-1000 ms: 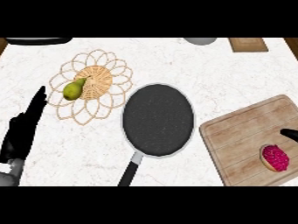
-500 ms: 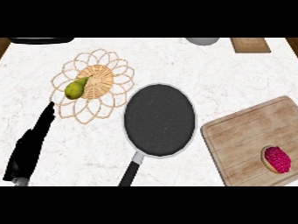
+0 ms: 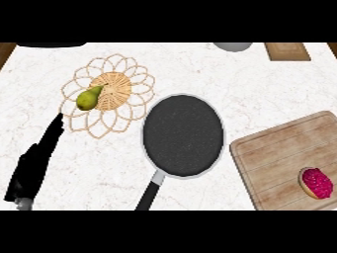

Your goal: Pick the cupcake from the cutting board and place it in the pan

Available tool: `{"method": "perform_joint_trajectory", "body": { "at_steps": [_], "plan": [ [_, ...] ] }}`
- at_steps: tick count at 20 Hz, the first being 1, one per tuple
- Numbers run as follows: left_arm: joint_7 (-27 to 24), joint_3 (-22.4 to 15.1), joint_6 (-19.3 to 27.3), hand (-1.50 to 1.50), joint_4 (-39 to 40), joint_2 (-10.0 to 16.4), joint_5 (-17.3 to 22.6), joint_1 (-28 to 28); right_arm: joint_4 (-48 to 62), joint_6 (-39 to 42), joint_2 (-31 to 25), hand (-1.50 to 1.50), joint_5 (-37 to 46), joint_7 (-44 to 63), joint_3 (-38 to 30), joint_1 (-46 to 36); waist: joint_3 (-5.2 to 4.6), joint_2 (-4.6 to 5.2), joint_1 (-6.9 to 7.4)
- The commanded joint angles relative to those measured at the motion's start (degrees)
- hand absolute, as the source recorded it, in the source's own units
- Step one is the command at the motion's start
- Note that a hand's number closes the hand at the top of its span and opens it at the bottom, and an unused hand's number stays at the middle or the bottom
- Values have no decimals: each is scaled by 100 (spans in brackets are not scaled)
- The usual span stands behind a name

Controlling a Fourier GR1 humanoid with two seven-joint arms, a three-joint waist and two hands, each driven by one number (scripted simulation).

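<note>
Head view, only one to go on. The cupcake, pink top, is sitting on the wooden cutting board, near the board's 5 o'clock corner. The board is at about 4 o'clock from the pan, just beside it, can't tell if they touch. The pan is mid-bench with nothing in it, handle pointing to 7 o'clock. At 10 o'clock from the pan there's a woven mat with a pear on it. The left hand shows at the 8 o'clock side over the white bench, fingers stretched out straight toward the mat, holding nothing, well away from the cupcake. The right hand doesn't show at all. A grey bowl pokes in at 12 o'clock.
</note>
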Motion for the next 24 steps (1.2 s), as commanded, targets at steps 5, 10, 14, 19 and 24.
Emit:
{"method": "perform_joint_trajectory", "body": {
  "at_steps": [5, 10, 14, 19, 24],
  "plan": [
    [108, 170, -230, 0, -285, -43, -105, 287, 300, 525, -143, -150, -65, 1287, 722, -1186, 8, 9, 79],
    [-39, 80, -123, 0, -84, -381, -348, 183, 436, 885, -172, -150, -340, 2209, 1294, -1898, 7, 18, 108],
    [262, 177, -196, 0, -306, -288, -486, 105, 361, 1024, -78, -150, -85, 2710, 1742, -2322, 7, 11, 94],
    [108, 92, -123, 0, 45, -629, -580, 3, 200, 1248, -162, -150, -196, 3335, 2410, -2359, 0, 6, 51],
    [-135, 382, -528, 0, 176, -467, -401, 149, 541, 1341, -230, -150, -451, 3613, 2571, -2765, 0, 7, 51]
  ]
}}
